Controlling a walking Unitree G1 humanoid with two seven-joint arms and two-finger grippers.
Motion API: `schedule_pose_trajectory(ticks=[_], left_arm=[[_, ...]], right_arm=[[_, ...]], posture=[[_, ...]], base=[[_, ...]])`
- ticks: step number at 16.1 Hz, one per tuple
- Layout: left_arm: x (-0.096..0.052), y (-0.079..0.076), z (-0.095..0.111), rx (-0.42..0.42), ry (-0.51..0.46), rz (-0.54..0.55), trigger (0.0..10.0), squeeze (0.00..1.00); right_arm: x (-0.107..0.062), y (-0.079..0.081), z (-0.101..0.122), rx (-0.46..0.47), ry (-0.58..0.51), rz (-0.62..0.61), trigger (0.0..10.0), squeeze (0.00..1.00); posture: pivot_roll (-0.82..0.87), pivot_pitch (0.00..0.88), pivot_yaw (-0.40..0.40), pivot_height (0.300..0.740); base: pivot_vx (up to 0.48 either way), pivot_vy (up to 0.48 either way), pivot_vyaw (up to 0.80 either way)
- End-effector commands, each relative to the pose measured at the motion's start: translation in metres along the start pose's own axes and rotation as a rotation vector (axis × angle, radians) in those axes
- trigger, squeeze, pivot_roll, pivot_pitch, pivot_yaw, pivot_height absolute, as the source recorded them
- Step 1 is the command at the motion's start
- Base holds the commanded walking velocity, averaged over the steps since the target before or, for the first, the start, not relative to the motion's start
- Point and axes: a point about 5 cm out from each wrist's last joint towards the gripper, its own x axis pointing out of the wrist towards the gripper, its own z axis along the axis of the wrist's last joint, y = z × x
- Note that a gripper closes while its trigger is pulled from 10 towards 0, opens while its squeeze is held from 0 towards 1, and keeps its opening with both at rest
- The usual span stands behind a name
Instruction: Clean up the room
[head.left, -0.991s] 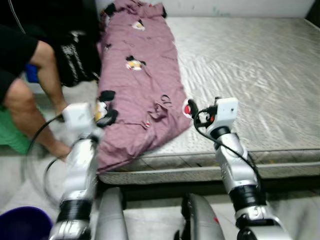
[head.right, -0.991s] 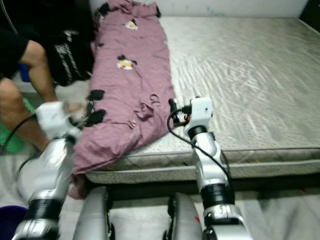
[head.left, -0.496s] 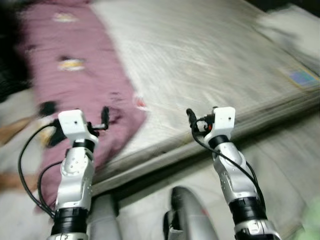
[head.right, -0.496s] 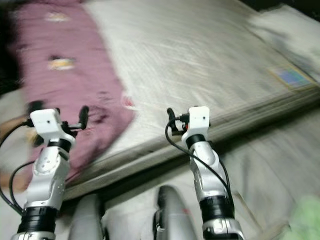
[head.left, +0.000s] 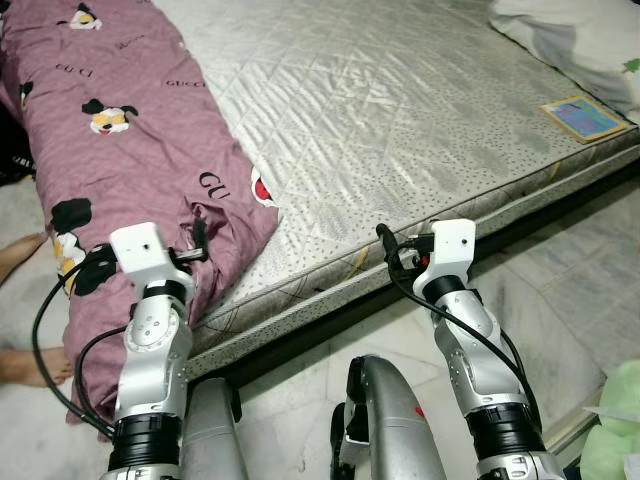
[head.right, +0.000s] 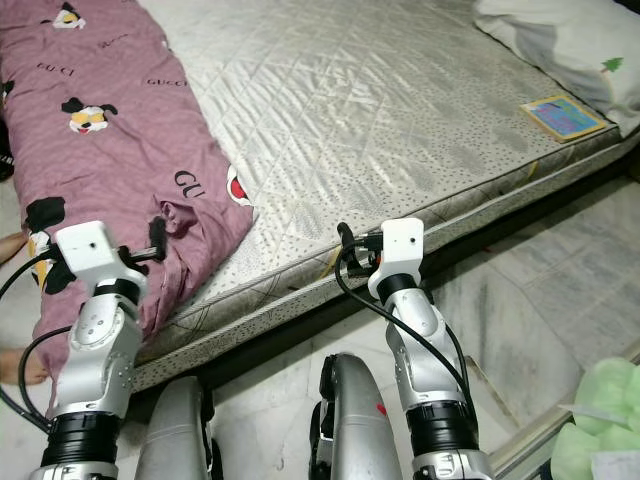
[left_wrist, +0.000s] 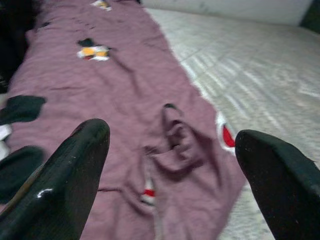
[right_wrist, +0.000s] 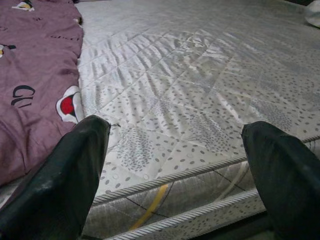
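Note:
A purple blanket (head.left: 130, 140) printed with cartoon figures lies along the left side of a bare grey quilted mattress (head.left: 400, 110), and its near end hangs over the mattress edge. My left gripper (head.left: 198, 238) hovers open just in front of that hanging end; in the left wrist view its open fingers (left_wrist: 75, 170) frame the blanket's crumpled folds (left_wrist: 175, 140). My right gripper (head.left: 385, 245) is open and holds nothing, level with the mattress edge (right_wrist: 165, 180) to the right of the blanket.
A white pillow (head.left: 570, 35) and a flat colourful book (head.left: 585, 115) lie at the mattress's far right. A person's bare feet (head.left: 25, 365) stand on the floor to the left. Something green (head.right: 595, 410) sits at the lower right on the marble floor (head.left: 590, 260).
The camera has swung right and sharpened: the person's body has left view, and the pillow and book have come in. Both arms keep their raised pose with fingers open.

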Motion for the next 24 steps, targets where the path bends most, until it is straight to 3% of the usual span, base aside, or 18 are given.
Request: schedule_pose_trajectory(ticks=[1,6,12,20,24], left_arm=[[0.000,0.006,-0.008,0.006,0.049,0.029,10.0,0.00],[0.015,0.001,-0.013,-0.028,0.092,0.050,10.0,0.00],[0.025,-0.008,-0.012,-0.070,0.099,0.048,10.0,0.00],[0.054,-0.006,0.010,-0.104,0.040,0.072,10.0,0.00],[0.054,0.001,0.018,-0.115,-0.035,0.151,10.0,0.00]], right_arm=[[-0.002,-0.001,0.000,-0.004,0.010,0.003,10.0,0.00],[-0.003,-0.004,0.003,-0.018,0.019,0.004,10.0,0.00],[-0.015,-0.017,0.002,-0.040,0.039,-0.019,10.0,0.00],[-0.034,-0.028,0.001,-0.073,0.075,-0.042,10.0,0.00],[-0.040,-0.034,0.001,-0.086,0.091,-0.056,10.0,0.00]], posture=[[-0.01,0.176,-0.032,0.561],[-0.04,0.181,-0.040,0.516],[-0.07,0.195,-0.041,0.506],[-0.12,0.212,-0.054,0.506],[-0.13,0.216,-0.058,0.506]], base=[[0.000,0.000,0.00],[0.000,0.000,0.00],[0.000,0.000,0.00],[0.000,0.000,0.00],[0.000,0.000,0.00]])
